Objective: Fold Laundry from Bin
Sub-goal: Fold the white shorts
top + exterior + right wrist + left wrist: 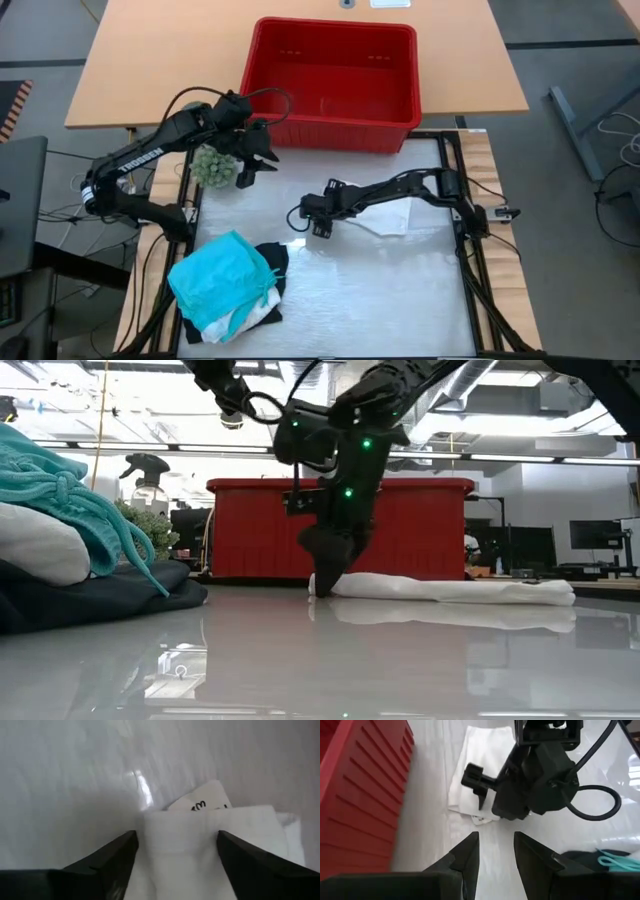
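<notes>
The red bin [330, 132] stands at the far side of the table. A white garment [396, 218] lies flat on the glossy table, under my right arm. My right gripper [175, 856] is open and slants down over the garment's tagged end [200, 820], one finger on either side of it. My left gripper [496, 851] hangs open in the air near the bin's front left corner, with nothing between its fingers. A pile of teal [220, 275], white [245, 318] and black [277, 260] laundry rests on the table's near left. My right gripper comes at the white garment's folded end [180, 840] from above, slanting. Its open fingers [116, 854] straddle that end beside the small tag [200, 802]. Whether the fingertips touch the cloth, I cannot tell. The garment lies flat on the table.
A small green plant [212, 165] stands just beside my left gripper. A black frame [462, 250] borders the glossy work surface. Bare surface lies between the laundry pile and the white garment, toward the near right.
</notes>
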